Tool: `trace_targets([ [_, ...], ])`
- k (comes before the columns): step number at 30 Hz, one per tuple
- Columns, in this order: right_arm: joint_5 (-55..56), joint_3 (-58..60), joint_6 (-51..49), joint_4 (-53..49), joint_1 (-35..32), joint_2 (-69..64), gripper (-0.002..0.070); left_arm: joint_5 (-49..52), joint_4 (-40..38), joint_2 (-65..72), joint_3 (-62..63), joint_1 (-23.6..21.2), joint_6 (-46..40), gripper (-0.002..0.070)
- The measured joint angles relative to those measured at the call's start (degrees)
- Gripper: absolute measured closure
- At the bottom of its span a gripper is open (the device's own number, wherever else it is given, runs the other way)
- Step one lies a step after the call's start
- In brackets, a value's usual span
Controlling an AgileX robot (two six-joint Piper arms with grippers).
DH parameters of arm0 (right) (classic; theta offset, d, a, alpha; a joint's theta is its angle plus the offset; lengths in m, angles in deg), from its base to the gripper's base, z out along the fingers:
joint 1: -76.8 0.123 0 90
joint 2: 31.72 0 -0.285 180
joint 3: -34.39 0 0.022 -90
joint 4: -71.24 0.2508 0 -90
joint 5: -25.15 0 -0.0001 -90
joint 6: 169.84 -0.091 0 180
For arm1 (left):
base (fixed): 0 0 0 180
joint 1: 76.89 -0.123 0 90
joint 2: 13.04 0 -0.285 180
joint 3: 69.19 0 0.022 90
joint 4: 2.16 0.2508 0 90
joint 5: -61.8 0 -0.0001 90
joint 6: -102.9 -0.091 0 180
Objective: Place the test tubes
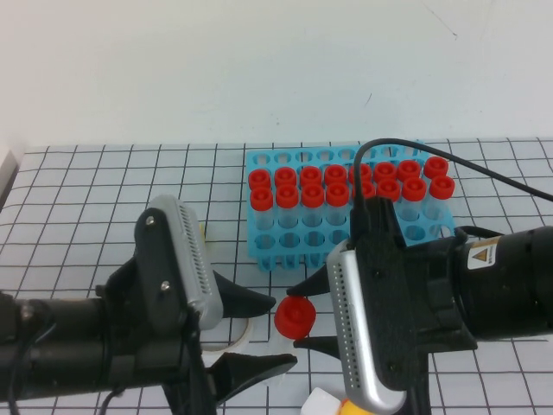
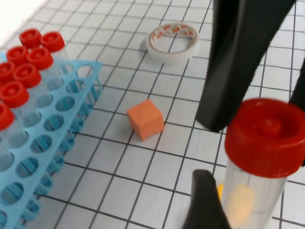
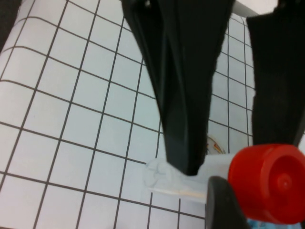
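A clear test tube with a red cap (image 1: 294,316) hangs between my two grippers near the table's front edge. My right gripper (image 1: 300,316) is shut on it at the cap end (image 3: 271,183), and one finger (image 3: 223,202) presses against the cap. My left gripper (image 1: 283,332) is open around the tube's clear body (image 2: 245,200); a thin gap shows beside its finger (image 2: 206,202). The blue rack (image 1: 436,226) stands behind, its far rows filled with several red-capped tubes (image 1: 335,175). The nearer rows (image 2: 93,67) hold empty holes.
A roll of white tape (image 2: 172,42) lies on the gridded mat beneath the left arm. An orange cube (image 2: 145,119) sits between the tape and the rack. A white and yellow piece (image 1: 327,402) shows at the front edge.
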Motion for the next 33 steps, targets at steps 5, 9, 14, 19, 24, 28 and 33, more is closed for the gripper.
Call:
trace_targets([
  [5,0.0,0.0,0.0,0.0,0.0,0.2,0.0370,0.0,-4.0,2.3,0.0,0.0,-2.1,0.0267],
  [9,1.0,-0.1,0.0,0.0,0.0,0.3,0.0370,0.0,-6.2,2.7,0.0,0.0,-4.7,0.0322],
  [14,1.5,-0.1,0.0,-0.1,-0.1,0.3,0.0370,0.0,-6.6,2.7,0.0,0.0,-6.7,0.0417],
  [19,1.6,-0.1,0.0,-0.1,-0.1,0.3,0.0370,0.0,-6.8,2.7,0.0,0.0,-7.3,0.0418],
  [24,1.7,-0.1,0.0,-0.1,-0.1,0.3,0.0370,-0.2,-6.8,2.7,0.0,0.0,-7.4,0.0418],
  [28,1.9,-0.1,-0.1,-0.1,-0.1,0.3,0.0370,-0.3,-6.6,2.7,0.0,0.0,-7.4,0.0419],
  [33,1.9,-0.1,-0.1,0.3,-0.1,0.3,0.0371,-0.4,-6.6,2.7,0.0,0.0,-7.4,0.0419],
])
